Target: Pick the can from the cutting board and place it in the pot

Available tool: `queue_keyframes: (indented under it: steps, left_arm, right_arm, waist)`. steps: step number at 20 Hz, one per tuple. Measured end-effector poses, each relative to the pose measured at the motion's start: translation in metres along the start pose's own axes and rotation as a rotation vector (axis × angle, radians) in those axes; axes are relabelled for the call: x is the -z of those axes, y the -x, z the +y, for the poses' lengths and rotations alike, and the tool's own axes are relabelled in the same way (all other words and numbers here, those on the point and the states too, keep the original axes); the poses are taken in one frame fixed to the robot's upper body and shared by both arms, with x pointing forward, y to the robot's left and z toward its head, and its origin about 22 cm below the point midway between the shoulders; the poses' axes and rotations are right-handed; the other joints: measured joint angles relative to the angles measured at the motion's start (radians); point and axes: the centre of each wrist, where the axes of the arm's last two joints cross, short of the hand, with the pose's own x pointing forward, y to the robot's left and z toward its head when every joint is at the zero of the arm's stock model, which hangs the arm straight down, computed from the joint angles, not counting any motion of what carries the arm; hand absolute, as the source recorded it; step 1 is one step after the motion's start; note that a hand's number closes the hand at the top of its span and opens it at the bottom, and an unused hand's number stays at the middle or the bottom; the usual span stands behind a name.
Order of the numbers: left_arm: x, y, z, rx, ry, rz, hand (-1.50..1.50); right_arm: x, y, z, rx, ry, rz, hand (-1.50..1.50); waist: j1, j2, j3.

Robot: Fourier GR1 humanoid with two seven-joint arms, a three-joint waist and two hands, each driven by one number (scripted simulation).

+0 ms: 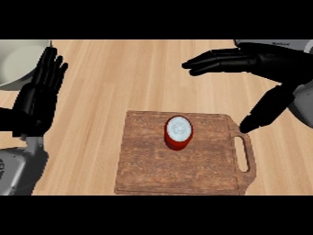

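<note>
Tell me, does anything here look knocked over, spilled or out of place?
Nothing stands out. The can stands upright on the board, which lies flat on the counter. A white bowl sits at the far left corner. Both hands, left and right, are open and hold nothing.
</note>
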Motion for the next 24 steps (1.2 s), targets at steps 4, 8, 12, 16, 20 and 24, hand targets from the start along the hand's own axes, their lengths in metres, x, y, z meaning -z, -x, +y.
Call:
queue_keyframes:
  steps: [4,8,12,16,20,24]
  left_arm:
    - [0.006,0.005,0.0,-0.001,-0.02,0.013,0.0]
    - [0.007,0.006,0.007,0.004,-0.025,0.023,0.0]
    - [0.01,0.006,0.009,0.002,-0.044,0.018,0.0]
    - [0.01,0.009,0.016,0.002,-0.052,0.023,0.0]
    - [0.004,0.012,0.018,0.004,-0.057,0.021,0.0]
    - [0.002,0.013,0.022,0.008,-0.066,0.022,0.0]
  right_arm:
    - [0.013,0.007,0.01,-0.111,-0.104,0.017,-1.5]
    - [0.028,0.019,0.019,-0.178,-0.19,0.036,-1.5]
    - [0.049,0.029,0.03,-0.207,-0.26,0.063,-1.5]
    - [0.063,0.043,0.045,-0.212,-0.325,0.093,-1.5]
    - [0.067,0.056,0.066,-0.205,-0.363,0.096,-1.5]
    - [0.07,0.064,0.082,-0.205,-0.374,0.068,-1.5]
  waist:
    - [-0.022,-0.008,-0.001]
    - [-0.035,-0.016,-0.002]
    - [-0.048,-0.022,-0.002]
    - [-0.053,-0.024,-0.002]
    - [-0.061,-0.027,-0.002]
    - [-0.065,-0.028,-0.002]
